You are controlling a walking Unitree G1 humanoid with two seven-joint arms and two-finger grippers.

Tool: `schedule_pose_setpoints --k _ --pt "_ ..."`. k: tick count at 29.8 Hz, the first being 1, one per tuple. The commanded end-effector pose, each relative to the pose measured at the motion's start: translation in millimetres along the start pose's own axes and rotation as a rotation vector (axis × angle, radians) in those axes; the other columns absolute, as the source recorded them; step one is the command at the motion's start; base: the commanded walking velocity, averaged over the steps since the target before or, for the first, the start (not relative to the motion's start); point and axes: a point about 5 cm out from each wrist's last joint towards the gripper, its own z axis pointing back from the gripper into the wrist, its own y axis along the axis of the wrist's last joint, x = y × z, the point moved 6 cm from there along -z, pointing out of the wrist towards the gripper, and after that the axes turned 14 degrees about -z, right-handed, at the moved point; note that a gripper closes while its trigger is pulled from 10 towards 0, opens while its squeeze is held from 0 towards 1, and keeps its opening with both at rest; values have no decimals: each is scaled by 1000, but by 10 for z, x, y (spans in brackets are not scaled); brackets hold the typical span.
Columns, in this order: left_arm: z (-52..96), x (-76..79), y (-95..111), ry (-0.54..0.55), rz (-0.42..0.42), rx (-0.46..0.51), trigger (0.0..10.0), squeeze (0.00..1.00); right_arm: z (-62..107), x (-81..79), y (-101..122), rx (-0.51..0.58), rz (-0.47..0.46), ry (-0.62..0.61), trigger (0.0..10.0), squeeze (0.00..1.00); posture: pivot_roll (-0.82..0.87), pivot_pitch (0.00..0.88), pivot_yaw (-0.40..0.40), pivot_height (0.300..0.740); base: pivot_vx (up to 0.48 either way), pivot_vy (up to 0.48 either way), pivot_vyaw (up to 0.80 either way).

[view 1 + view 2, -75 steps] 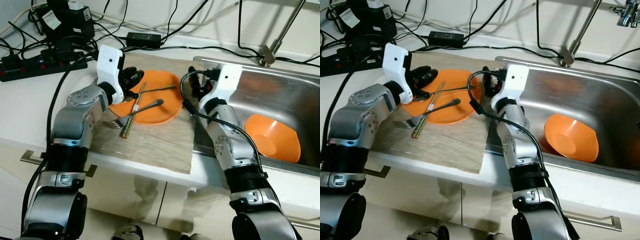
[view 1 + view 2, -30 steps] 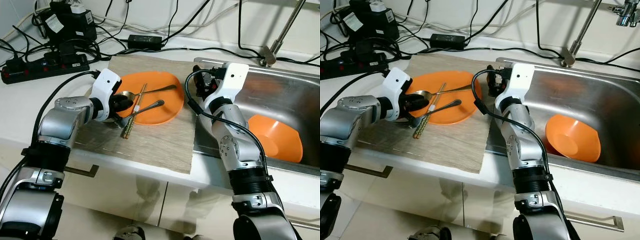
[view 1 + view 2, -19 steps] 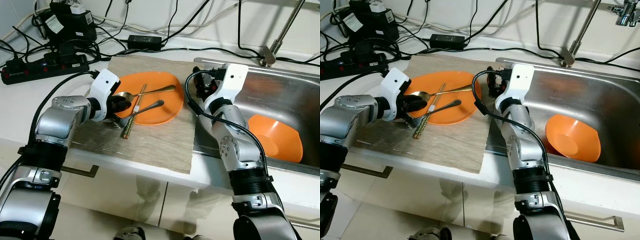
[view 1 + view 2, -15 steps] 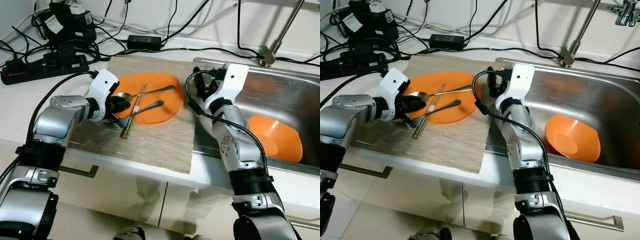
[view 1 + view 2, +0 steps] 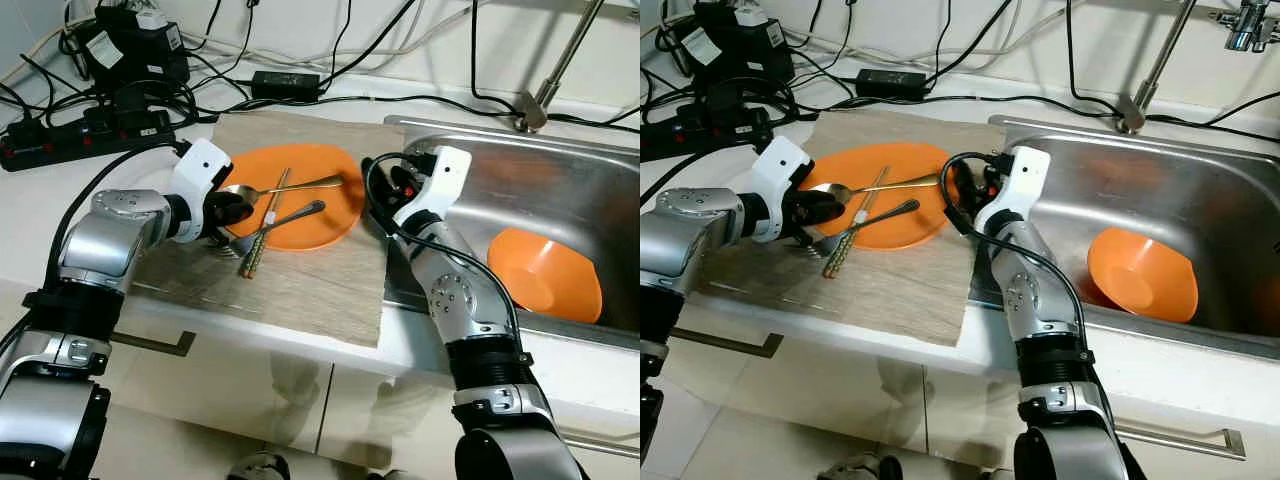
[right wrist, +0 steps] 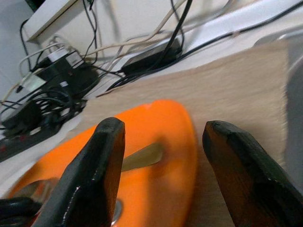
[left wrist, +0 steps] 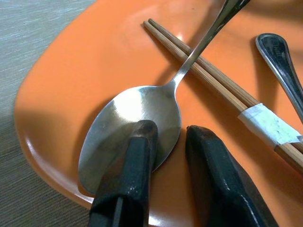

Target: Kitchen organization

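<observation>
- the shiny steel spoon [image 7: 132,124] lies on the flat orange plastic plate [image 5: 330,205], its handle across wooden chopsticks [image 7: 218,80].
- the left gripper [image 7: 165,142] is slightly open, one finger on the bowl.
- the right gripper [image 6: 163,142] is wide open, holding nothing.
- the spoon looks light, stiff and slippery; better to pinch the bowl edge.

A white counter [image 5: 40,205] carries a woven mat [image 5: 310,280] beside the steel sink [image 5: 560,190]; an orange plate [image 5: 310,215] lies on the mat; black cables, a power strip [image 5: 60,135] and what seems an adapter [image 5: 285,82] lie behind.
</observation>
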Motion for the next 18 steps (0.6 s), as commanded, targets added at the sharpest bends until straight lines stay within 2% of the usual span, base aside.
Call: schedule_pose_setpoints --k 1,5,18 --pt "-12 56 -91 -20 -1 -37 10000 0 -28 -38 2 -17 -30 18 10000 0 -4 20 -22 740 0 0 0" --pt "-11 73 -62 -24 -4 -29 10000 0 -65 -82 -56 -50 -55 43 10000 0 -3 20 -36 740 0 0 0" --pt "2 179 8 -37 -4 -5 10000 0 -109 -29 -166 -90 -108 31 10000 0 1 29 -74 740 0 0 0"
